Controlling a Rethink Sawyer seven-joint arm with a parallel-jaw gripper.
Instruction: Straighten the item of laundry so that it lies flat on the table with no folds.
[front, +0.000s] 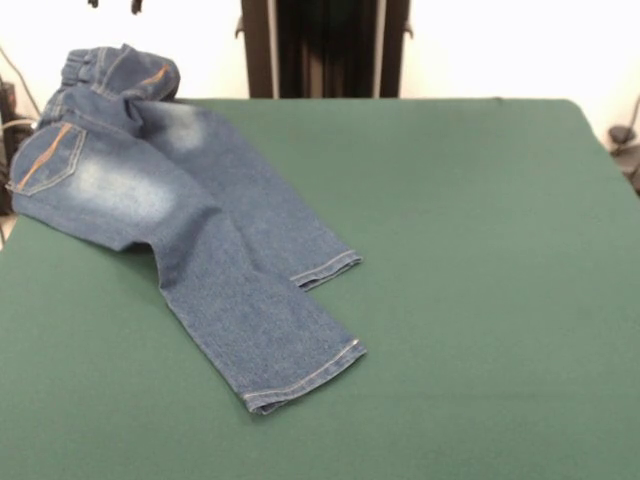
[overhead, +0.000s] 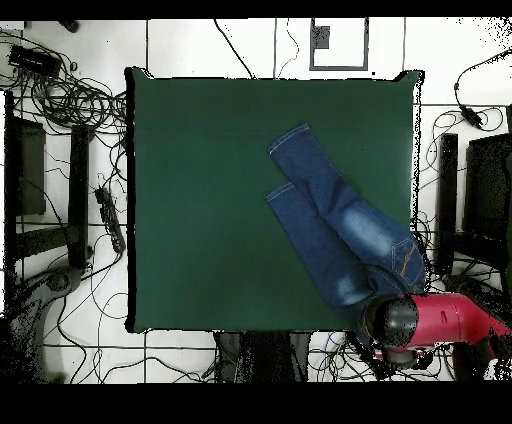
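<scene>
A: How many things are on the table (front: 480, 300)?
B: 1 pair of jeans (front: 200, 240), lying at a table corner, waistband bunched and hanging past the edge.
A: Legs?
B: 2, both pointing toward the table's middle, one overlapping the other near the seat. 2 orange-stitched pockets show.
A: The gripper (overhead: 392, 322)?
B: 1, above the waistband corner; its jaws stand open.

Front camera: looking low across the big dark green cloth table (front: 480, 300).
Top camera: looking straight down at it.
</scene>
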